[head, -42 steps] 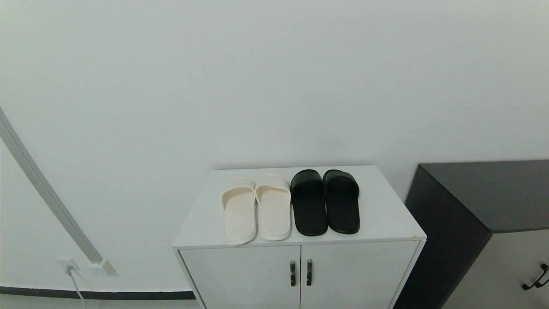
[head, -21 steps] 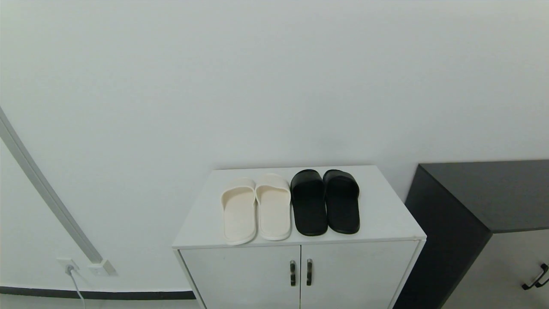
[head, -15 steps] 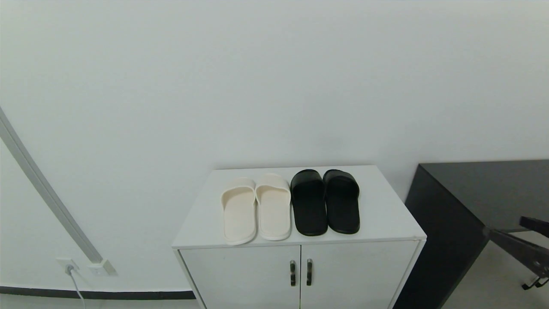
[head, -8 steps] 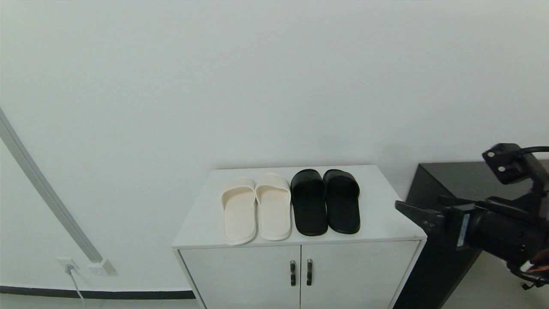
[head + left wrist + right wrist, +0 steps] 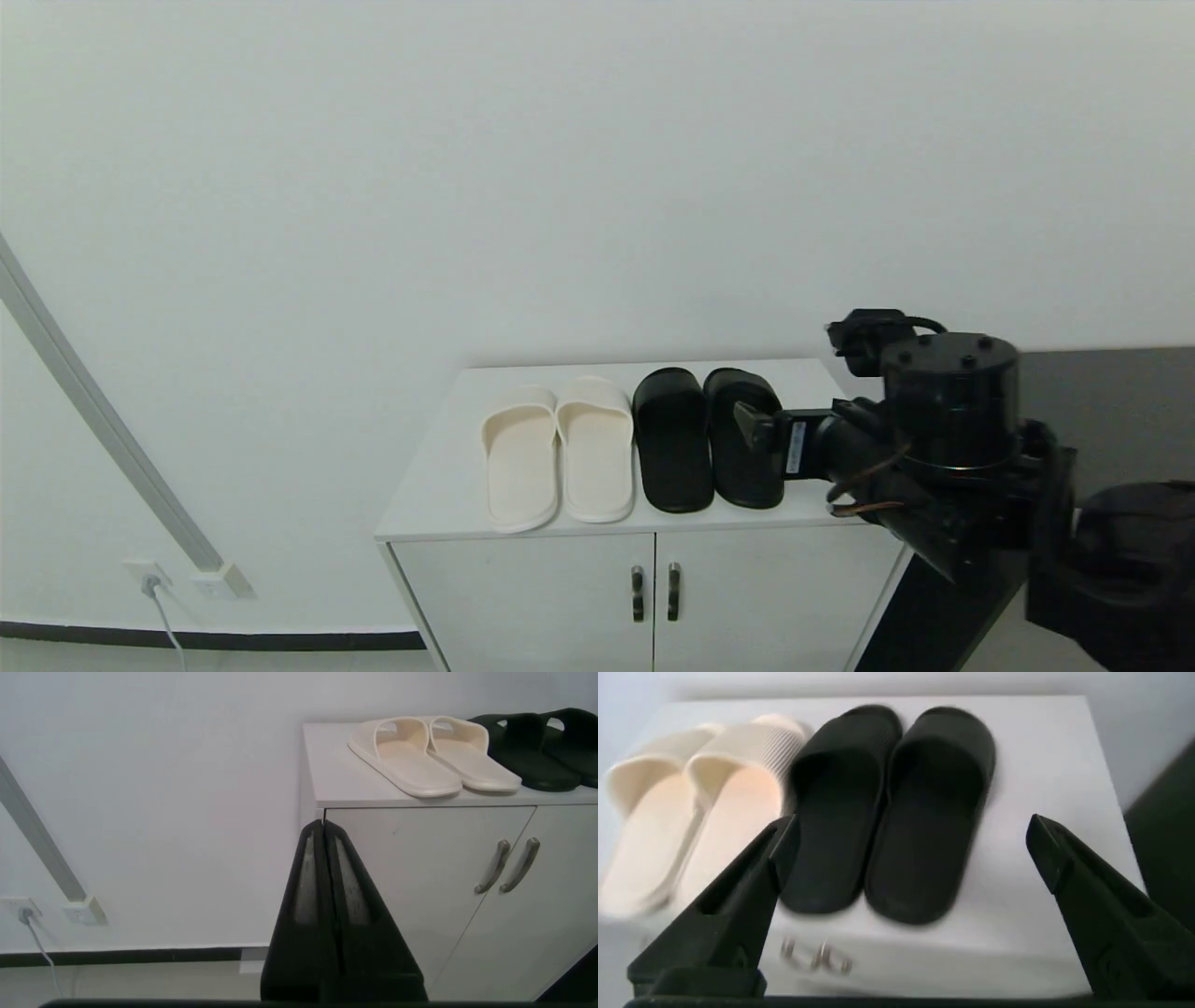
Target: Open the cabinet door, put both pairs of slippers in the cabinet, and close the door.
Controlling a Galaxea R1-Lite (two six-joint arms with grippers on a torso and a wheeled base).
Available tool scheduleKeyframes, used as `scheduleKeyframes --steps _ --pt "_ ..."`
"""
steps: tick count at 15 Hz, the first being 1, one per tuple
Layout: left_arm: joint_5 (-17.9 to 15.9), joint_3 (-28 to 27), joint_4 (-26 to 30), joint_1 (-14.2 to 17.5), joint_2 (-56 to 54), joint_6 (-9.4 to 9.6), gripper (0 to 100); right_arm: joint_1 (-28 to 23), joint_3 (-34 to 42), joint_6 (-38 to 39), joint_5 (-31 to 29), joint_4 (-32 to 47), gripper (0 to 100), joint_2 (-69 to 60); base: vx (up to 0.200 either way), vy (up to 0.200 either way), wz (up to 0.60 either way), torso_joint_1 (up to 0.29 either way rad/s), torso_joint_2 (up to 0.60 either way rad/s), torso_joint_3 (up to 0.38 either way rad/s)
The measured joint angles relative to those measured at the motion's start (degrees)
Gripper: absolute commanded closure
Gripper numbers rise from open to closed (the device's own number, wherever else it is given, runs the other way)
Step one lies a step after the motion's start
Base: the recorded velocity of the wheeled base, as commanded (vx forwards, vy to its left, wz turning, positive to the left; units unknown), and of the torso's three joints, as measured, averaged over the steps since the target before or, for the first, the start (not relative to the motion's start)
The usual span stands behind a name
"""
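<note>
A white cabinet (image 5: 523, 597) stands against the wall, both doors shut, with two metal handles (image 5: 655, 593) at the middle seam. On its top lie a white pair of slippers (image 5: 558, 457) and, to their right, a black pair of slippers (image 5: 695, 448). My right gripper (image 5: 752, 425) hovers over the right black slipper. In the right wrist view the right gripper (image 5: 912, 826) is open, its fingers (image 5: 738, 915) spread wide above the black slippers (image 5: 887, 803). My left gripper (image 5: 324, 826) is shut and empty, held back in front of the cabinet, pointing toward its left front corner (image 5: 322, 812).
A dark cabinet (image 5: 1111, 383) stands close on the right of the white one. On the left wall a grey conduit (image 5: 93, 411) runs down to a socket with a cable (image 5: 149, 586). The cabinet top (image 5: 439, 467) has bare room left of the white slippers.
My right arm has risen into the head view from the lower right and swung left, over the cabinet top to the black slippers. Slippers and doors have not moved.
</note>
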Motion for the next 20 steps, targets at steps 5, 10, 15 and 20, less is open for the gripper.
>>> scheduleKeyframes --steps 5,10,15,20 --pt "-0.1 0.0 0.0 0.0 0.0 0.04 100 0.3 -10.0 -0.3 -4.1 -3.7 0 14.6 0.0 0.0 0.0 0.0 0.0 0.0" --pt "-0.1 0.0 0.0 0.0 0.0 -0.02 100 -0.8 -15.6 -0.8 -4.1 -3.5 0 21.7 0.0 0.0 0.0 0.0 0.0 0.0" --pt "-0.1 0.0 0.0 0.0 0.0 -0.02 100 -3.8 -22.3 -3.2 -3.7 -3.4 0 28.0 0.0 0.0 0.0 0.0 0.0 0.0" --pt "-0.1 0.0 0.0 0.0 0.0 -0.02 100 -5.6 -28.5 -4.3 -3.3 -3.1 0 32.1 0.0 0.0 0.0 0.0 0.0 0.0"
